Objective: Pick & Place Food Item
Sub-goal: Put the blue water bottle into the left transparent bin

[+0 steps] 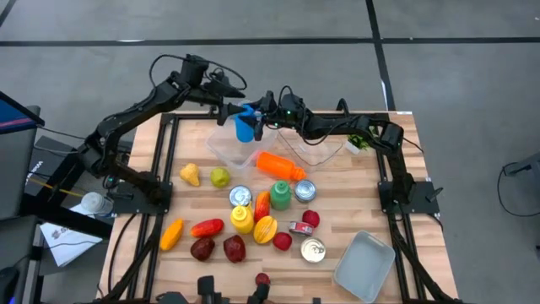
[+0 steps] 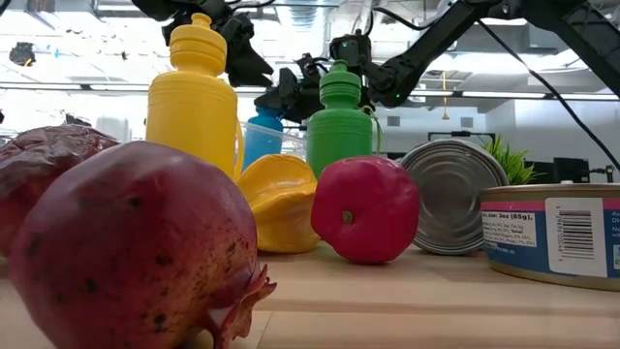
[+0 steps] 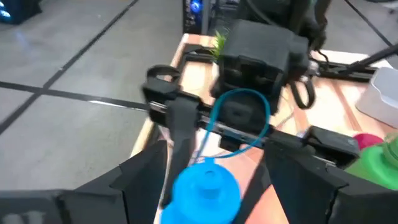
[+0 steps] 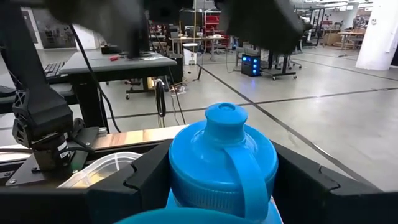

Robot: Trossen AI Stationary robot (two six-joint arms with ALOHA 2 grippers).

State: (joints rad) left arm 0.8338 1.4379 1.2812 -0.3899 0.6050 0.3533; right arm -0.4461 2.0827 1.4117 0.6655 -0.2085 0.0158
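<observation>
Bottle, blue, hangs above the clear tub at the table's far edge, right gripper clamping its body. Left gripper brackets the cap, seemingly not gripping. Rigid, light, slick plastic; hold the waist, not the cap loop.

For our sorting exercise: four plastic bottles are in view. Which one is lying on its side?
The orange bottle; the yellow, green and blue bottles are upright.
</observation>
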